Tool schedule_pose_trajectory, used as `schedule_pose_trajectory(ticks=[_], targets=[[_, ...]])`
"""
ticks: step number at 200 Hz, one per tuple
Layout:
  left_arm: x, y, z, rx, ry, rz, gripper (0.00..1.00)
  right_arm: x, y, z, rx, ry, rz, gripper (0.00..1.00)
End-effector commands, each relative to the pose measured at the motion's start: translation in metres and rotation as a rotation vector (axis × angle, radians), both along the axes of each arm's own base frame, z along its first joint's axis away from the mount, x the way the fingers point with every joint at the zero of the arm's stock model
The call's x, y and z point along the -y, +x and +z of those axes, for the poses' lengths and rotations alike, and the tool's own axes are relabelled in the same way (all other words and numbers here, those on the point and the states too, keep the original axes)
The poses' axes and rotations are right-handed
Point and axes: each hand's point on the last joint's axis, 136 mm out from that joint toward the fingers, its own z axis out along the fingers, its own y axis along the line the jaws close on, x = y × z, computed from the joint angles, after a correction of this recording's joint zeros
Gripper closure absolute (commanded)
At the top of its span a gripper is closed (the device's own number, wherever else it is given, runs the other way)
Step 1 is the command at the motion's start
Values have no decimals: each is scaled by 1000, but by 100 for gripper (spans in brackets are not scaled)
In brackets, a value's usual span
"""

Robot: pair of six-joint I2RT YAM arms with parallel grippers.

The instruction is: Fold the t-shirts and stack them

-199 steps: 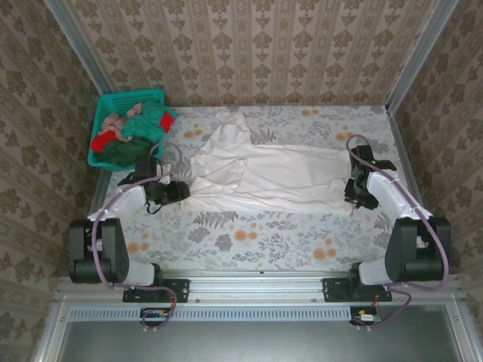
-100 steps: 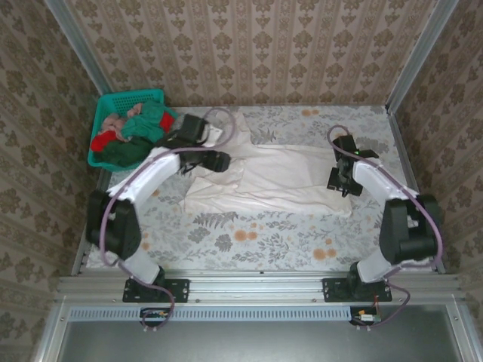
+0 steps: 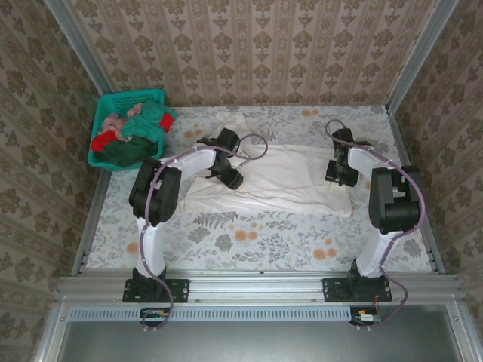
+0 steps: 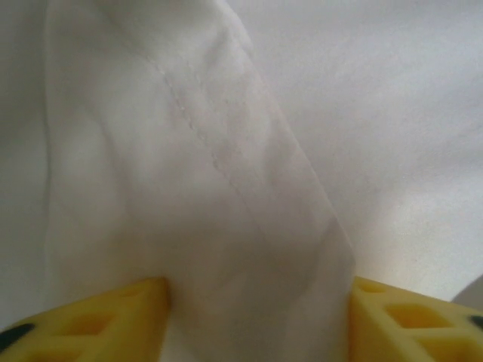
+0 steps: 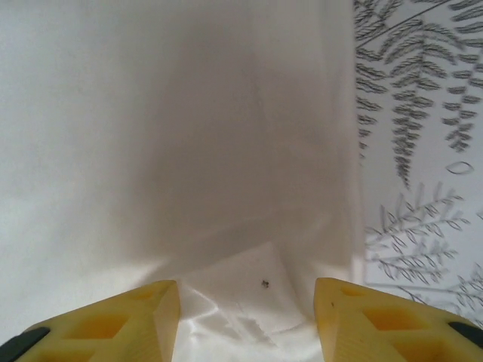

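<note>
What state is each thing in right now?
white t-shirt, laid out, left end bunched, not yet folded
left gripper, straddling a hemmed fold, grip unclear
right gripper, straddling cloth by the shirt's edge, grip unclear
basket, holding a heap
coloured t-shirts, crumpled in basket, unfolded

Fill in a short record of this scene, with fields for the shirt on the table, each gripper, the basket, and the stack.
Shirt on table: white t-shirt, spread across the floral table, creased and not neatly folded
Left gripper: on the shirt's left part, fingers apart with a hemmed fold of white cloth between them; grip unclear
Right gripper: open, over the shirt near its right edge
Basket: teal basket at the far left corner, holding coloured shirts
Stack: no folded stack on the table yet
</note>
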Motion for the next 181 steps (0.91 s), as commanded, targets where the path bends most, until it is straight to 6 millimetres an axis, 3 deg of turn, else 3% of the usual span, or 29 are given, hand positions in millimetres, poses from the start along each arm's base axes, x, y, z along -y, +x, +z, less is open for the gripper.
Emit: schedule_pose_trajectory(ticks=[1, 15, 43, 60, 101, 141, 157, 170, 181], targets=[[-7, 8, 7, 13, 15, 24, 68, -1, -2, -6, -32, 5, 12, 56], [-5, 14, 19, 35, -19, 41, 79, 0, -4, -1, -14, -2, 13, 63], [-1, 29, 56, 108, -56, 58, 90, 2, -8, 9, -5, -20, 21, 85], [-4, 39, 79, 150, -62, 86, 96, 4, -13, 20, 2, -31, 19, 91], [-13, 44, 117, 192, -121, 121, 93, 7, -30, 58, 91, -45, 11, 93], [-12, 45, 108, 180, -126, 106, 86, 18, -46, 77, 164, -89, -48, 96], [-1, 50, 97, 152, -153, 92, 77, 18, -40, 76, 199, -75, -47, 95], [7, 56, 86, 130, -166, 93, 55, 22, -31, 70, 189, -78, -49, 95], [9, 61, 78, 114, -172, 105, 52, 27, -26, 61, 144, -91, -46, 95]])
